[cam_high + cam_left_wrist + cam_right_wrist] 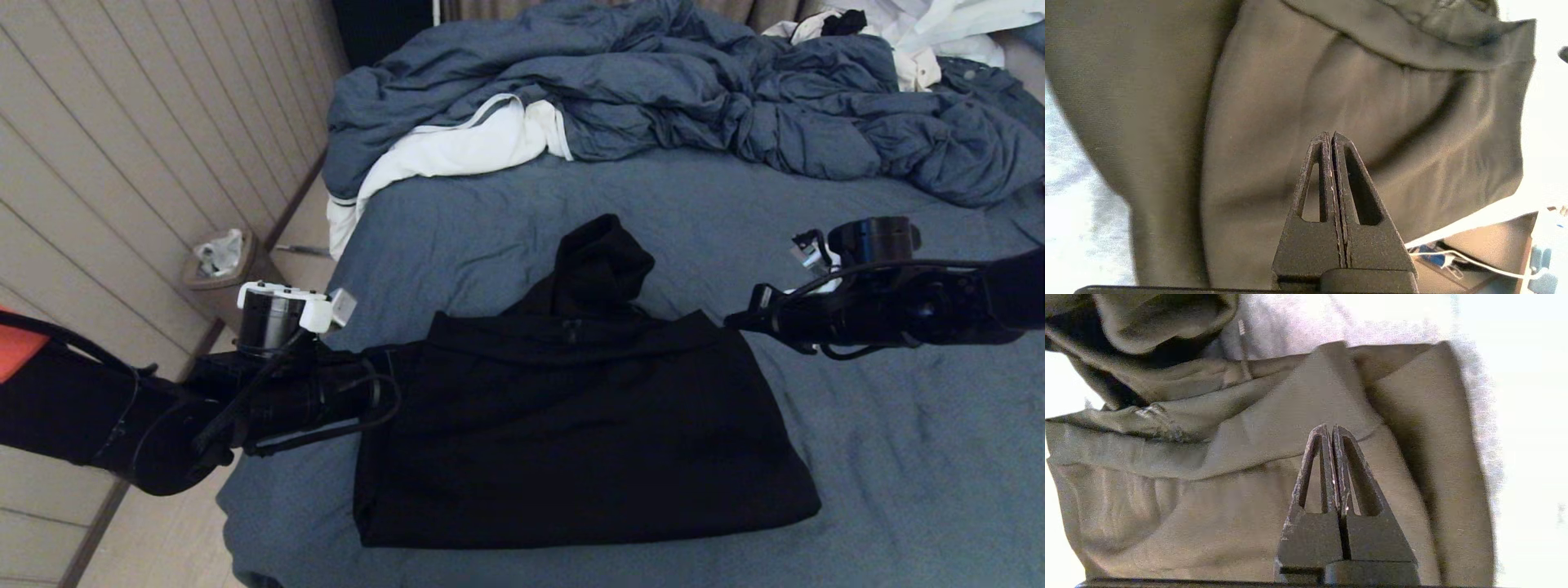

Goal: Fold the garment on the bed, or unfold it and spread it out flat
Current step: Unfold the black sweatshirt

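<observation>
Garment (571, 425): folded into a black block on the near part of the bed (898, 457), hood pointing away.
Left gripper (1331, 136): fingers pressed together, empty, at its left edge.
Right gripper (1331, 430): likewise closed (holding nothing), by the far right corner.
Duvet (694, 98): heaped behind.

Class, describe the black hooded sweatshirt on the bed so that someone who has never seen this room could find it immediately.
Start from the wide bed with the blue-grey sheet. Nearer the robot than the rumpled blue-grey duvet, between the left gripper and the right gripper, lies the black hooded sweatshirt, folded into a rough rectangle. It is the largest black item on the bed, with its hood pointing towards the duvet, unlike the white clothing farther back.
</observation>
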